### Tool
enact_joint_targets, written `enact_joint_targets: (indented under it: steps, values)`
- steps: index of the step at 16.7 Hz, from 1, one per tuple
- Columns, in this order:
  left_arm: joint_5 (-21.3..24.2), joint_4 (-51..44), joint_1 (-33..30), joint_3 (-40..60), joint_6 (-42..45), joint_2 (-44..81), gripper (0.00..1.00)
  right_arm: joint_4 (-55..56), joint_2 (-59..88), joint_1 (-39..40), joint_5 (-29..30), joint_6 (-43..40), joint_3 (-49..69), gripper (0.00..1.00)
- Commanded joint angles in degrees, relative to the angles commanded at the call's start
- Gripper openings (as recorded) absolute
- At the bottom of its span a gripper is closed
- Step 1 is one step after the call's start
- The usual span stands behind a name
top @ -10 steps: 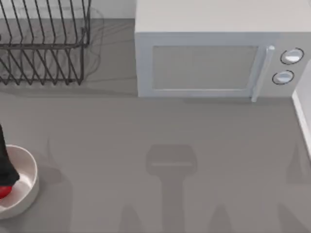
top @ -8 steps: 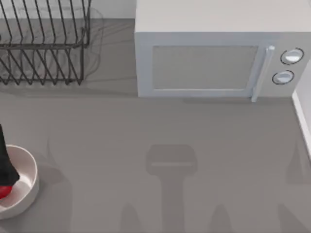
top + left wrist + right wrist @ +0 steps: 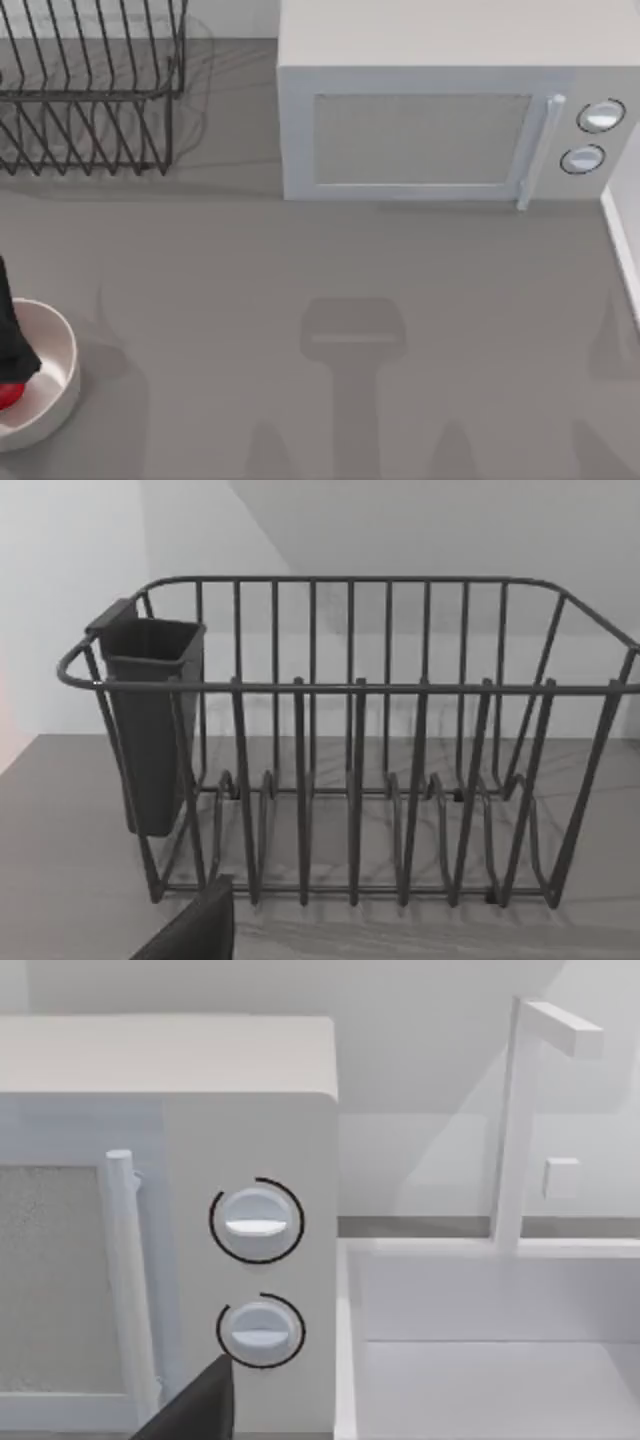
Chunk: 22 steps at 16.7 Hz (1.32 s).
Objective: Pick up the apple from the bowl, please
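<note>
Grey tabletop spreads across the top view, with a white microwave at the back and a dark wire dish rack in the back left corner. At the table's left edge sits the white bowl, cut off by the frame. The left gripper points forward above it as a dark shape, and the red apple shows right at its lower end, inside the bowl near the frame's edge. Whether its fingers are apart or closed, I cannot tell from here. A pale sink edge runs along the right side of the table.

From the left wrist view, the dish rack stands upright on the table with a dark cutlery cup hung on one end; a dark finger shows at the frame's edge.

From the right wrist view, the microwave shows its handle and two round knobs, one above the other. Beside it lies the white sink with a tall faucet. A dark finger of the right gripper shows at the edge; its state I cannot tell.
</note>
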Motion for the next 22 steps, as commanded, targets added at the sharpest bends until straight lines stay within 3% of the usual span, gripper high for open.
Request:
enact_joint_targets:
  steps: [15,22]
  values:
    - [0.00,-0.70,-0.03,0.63,-0.02,0.71,1.00,0.00,0.00,0.00,0.00,0.00,0.00,1.00]
    - [0.00,-17.60,-0.72,16.01,-0.42,21.75,1.00,0.00,0.00,0.00,0.00,0.00,0.00,1.00]
